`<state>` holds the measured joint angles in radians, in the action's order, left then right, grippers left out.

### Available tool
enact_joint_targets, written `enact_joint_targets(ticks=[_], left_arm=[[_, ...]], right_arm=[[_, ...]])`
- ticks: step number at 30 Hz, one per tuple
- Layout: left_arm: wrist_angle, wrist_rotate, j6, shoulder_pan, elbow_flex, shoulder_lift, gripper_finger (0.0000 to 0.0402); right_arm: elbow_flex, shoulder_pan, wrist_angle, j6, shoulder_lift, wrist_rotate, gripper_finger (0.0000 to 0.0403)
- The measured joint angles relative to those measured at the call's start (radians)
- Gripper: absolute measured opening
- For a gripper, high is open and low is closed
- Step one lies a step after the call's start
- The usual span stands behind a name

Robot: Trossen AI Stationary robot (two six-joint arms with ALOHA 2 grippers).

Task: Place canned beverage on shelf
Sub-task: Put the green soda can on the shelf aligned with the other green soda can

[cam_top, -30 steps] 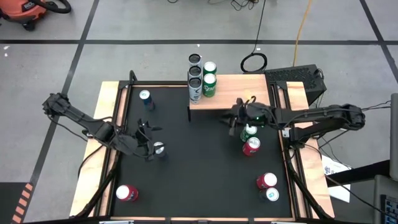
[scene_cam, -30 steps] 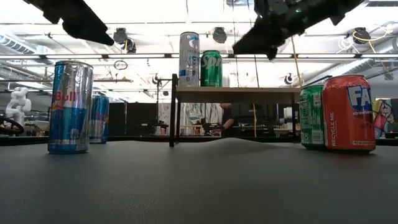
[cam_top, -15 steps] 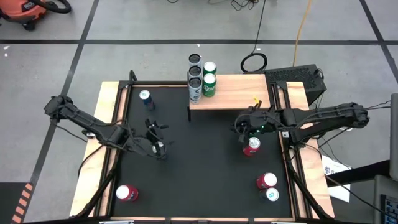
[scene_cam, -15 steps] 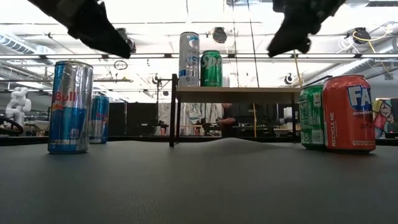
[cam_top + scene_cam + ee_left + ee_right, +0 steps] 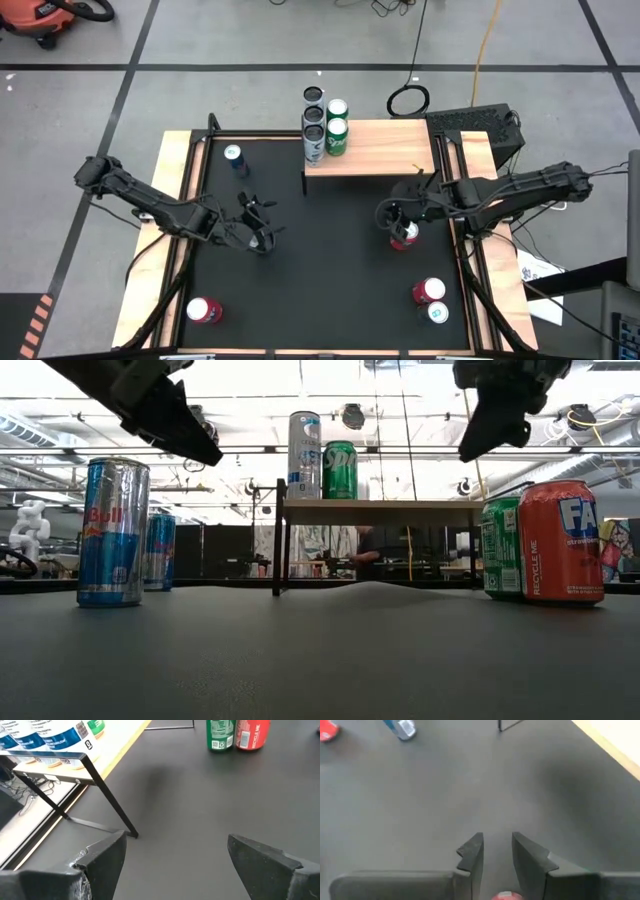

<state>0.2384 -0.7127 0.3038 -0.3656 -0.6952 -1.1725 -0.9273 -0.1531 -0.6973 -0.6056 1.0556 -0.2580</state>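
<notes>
The shelf (image 5: 372, 152), a light wood top on thin black legs, stands at the table's far edge. Three tall silver cans (image 5: 304, 455) and two green cans (image 5: 339, 470) stand on it. A blue-and-silver can (image 5: 113, 530) stands on the mat at the left. My left gripper (image 5: 262, 228) hangs open above it and hides it in the high view; nothing lies between its fingers (image 5: 175, 845). At the right a green can (image 5: 502, 548) and a red can (image 5: 403, 237) stand together. My right gripper (image 5: 396, 213) hovers over them, slanting down, its fingers (image 5: 497, 840) a narrow gap apart and empty.
A second blue can (image 5: 233, 157) stands at the far left. A red can (image 5: 203, 311) stands near left. A red can (image 5: 428, 291) and a green-topped can (image 5: 438, 312) stand near right. The black mat's middle (image 5: 330, 260) is bare. Wooden rails edge the table's sides.
My left gripper has gone toward the table's right edge and a little down, coming over the blue-and-silver can. My right gripper has drawn away from the shelf's front toward the right and near edges, tipping more steeply down over the green and red cans. No can has moved.
</notes>
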Motion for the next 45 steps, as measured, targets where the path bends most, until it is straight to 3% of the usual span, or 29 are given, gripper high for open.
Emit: enact_joint_targets(ticks=[5, 11, 18, 33, 39, 45], left_arm=[[0.002, 0.000, -0.004, 0.003, 0.000, 0.000, 0.0347], [-0.036, -0.002, -0.021, 0.031, 0.000, 0.000, 0.0347], [-0.051, -0.001, -0.022, 0.032, 0.000, 0.000, 0.0347], [-0.050, 0.000, -0.021, 0.032, 0.000, 0.000, 0.0347], [-0.058, 0.000, -0.021, 0.032, 0.000, 0.000, 0.0347], [-0.065, 0.001, -0.021, 0.032, 0.000, 0.000, 0.0347]], right_arm=[[-0.079, -0.042, -0.105, -0.035, 0.004, 0.070, 0.0128], [-0.132, -0.068, -0.321, -0.092, 0.035, 0.054, 0.0204], [-0.132, -0.078, -0.495, -0.230, 0.046, 0.130, 0.0280], [-0.078, -0.085, -0.474, -0.247, 0.090, 0.156, 0.0288], [-0.077, -0.061, -0.475, -0.325, 0.087, 0.027, 0.0283], [-0.077, -0.051, -0.468, -0.328, 0.063, 0.016, 0.0277]])
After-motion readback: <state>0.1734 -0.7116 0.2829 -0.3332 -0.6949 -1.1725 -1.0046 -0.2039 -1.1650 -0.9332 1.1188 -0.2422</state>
